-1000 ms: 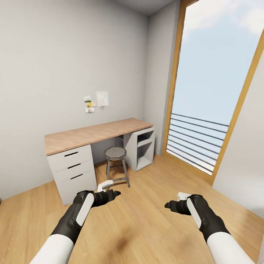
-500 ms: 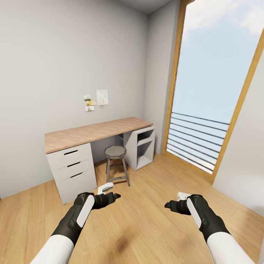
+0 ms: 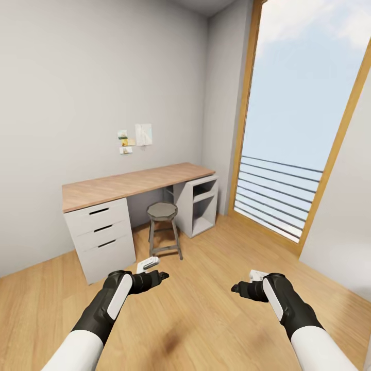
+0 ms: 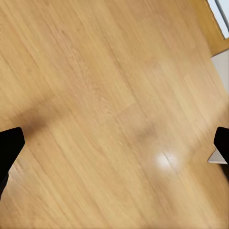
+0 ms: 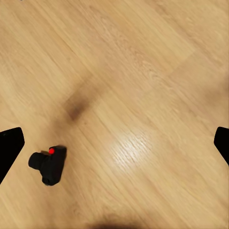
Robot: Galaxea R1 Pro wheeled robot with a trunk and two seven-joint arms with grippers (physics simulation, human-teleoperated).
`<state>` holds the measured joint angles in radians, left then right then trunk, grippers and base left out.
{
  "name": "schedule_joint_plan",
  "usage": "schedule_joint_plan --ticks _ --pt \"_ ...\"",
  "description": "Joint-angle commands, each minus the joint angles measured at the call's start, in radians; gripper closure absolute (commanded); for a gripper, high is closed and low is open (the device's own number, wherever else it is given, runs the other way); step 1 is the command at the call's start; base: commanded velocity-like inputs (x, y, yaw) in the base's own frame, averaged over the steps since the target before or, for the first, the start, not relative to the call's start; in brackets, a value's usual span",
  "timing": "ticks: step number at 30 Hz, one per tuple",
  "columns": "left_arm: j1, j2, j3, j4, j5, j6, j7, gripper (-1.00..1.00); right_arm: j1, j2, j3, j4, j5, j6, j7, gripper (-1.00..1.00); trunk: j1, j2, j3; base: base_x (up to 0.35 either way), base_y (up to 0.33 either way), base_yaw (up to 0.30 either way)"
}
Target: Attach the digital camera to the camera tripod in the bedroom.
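Wood floor (image 5: 143, 71): one digital camera (image 5: 49, 164) lies there; left end effector (image 4: 114, 143) and right end effector (image 5: 114, 143) spread wide, empty.

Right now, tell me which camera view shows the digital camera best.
The right wrist view. There the digital camera lies on the wood floor, small and black, its red button showing, apart from the open right gripper. The head view looks toward the desk and stool; the left wrist view looks down at floor.
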<state>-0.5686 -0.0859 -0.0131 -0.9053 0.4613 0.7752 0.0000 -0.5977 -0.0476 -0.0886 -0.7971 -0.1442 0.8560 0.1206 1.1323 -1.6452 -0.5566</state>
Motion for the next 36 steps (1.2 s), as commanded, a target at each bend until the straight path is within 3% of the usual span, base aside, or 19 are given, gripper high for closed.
schedule_joint_plan --ticks 1,13,18,19,25,30,31,33,36 --pt "-0.001 0.0 0.0 0.0 0.001 0.004 0.0 -1.0 -0.001 0.0 -0.002 -0.001 -0.002 0.005 0.002 -1.0 0.004 -0.008 -0.004 0.0 0.0 0.0" --pt "-0.001 0.005 0.005 -0.001 0.012 0.005 -0.003 -1.0 -0.001 0.0 -0.002 -0.004 -0.004 0.006 0.032 -1.0 0.05 -0.092 -0.042 0.0 0.0 0.0" --pt "-0.001 0.007 0.007 0.0 0.015 0.008 -0.007 -1.0 -0.001 -0.002 -0.003 -0.004 -0.004 0.006 0.11 -1.0 0.069 -0.127 -0.058 0.0 0.0 0.0" --pt "-0.001 0.008 0.008 0.0 0.016 0.009 -0.008 -1.0 -0.001 -0.005 -0.003 -0.004 -0.003 0.006 0.152 -1.0 0.073 -0.134 -0.061 0.0 0.0 0.0" --pt "-0.001 0.015 0.025 0.0 0.027 0.011 -0.011 -1.0 -0.001 -0.035 -0.002 -0.008 -0.002 0.012 0.27 -1.0 0.096 -0.176 -0.08 0.0 0.0 0.0" --pt "-0.001 0.028 0.062 -0.001 0.07 0.012 -0.014 -1.0 -0.001 -0.057 -0.002 -0.044 -0.001 0.016 0.344 -1.0 0.115 -0.211 -0.095 0.0 0.0 0.0" --pt "-0.001 0.033 0.078 -0.002 0.106 0.012 -0.015 -1.0 -0.001 -0.07 -0.002 -0.067 0.0 0.019 0.362 -1.0 0.119 -0.218 -0.098 0.0 0.0 0.0" --pt "-0.001 0.037 0.085 -0.002 0.132 0.012 -0.015 -1.0 -0.001 -0.087 -0.002 -0.077 -0.002 0.03 0.371 -1.0 0.127 -0.232 -0.105 0.0 0.0 0.0" --pt "-0.001 0.04 0.088 -0.003 0.143 0.013 -0.015 -1.0 -0.001 -0.097 -0.002 -0.081 -0.003 0.043 0.378 -1.0 0.138 -0.253 -0.114 0.0 0.0 0.0"
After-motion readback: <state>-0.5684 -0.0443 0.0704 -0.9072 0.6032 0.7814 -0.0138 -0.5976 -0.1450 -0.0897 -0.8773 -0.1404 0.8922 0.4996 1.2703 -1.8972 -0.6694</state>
